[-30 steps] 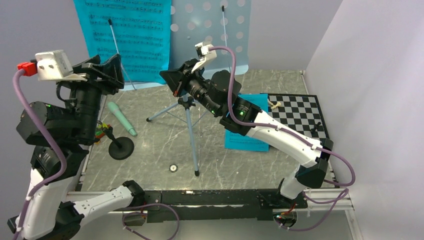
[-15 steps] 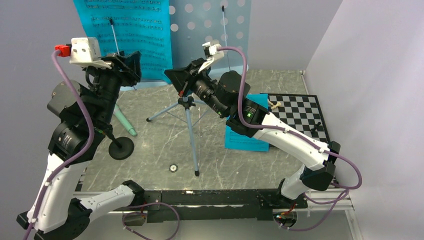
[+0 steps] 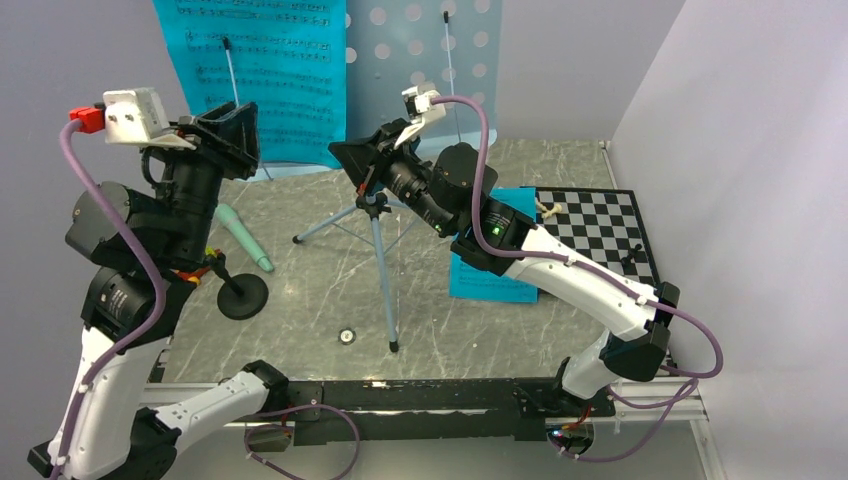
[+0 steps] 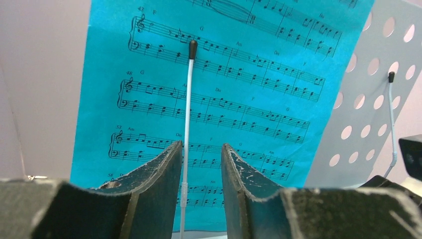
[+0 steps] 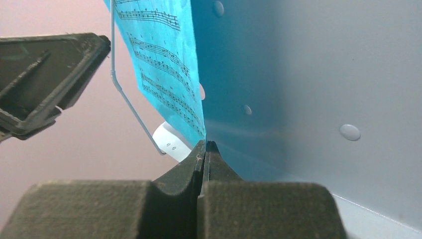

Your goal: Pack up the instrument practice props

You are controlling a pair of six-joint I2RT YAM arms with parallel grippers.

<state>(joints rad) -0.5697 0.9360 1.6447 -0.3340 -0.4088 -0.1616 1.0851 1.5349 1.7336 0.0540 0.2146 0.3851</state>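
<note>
The pale-blue music stand's perforated tray stands at the back on its tripod. A turquoise music sheet rests on it behind a thin wire retainer. My left gripper faces the sheet. It is open, and the wire runs between its fingers, close to the left one. My right gripper is shut at the sheet's lower right corner, which ends in its tips beside the tray. The mint-green microphone lies by its black round-based stand.
Another turquoise sheet lies flat under my right arm. A chessboard with a few pieces sits at the right. A small round disc lies near the front tripod leg. Small coloured toys show under my left arm. Walls close three sides.
My left arm swung right toward the sheet, then back a little left, and its jaws narrowed around the wire. The right arm shifted slightly early on and stays shut.
</note>
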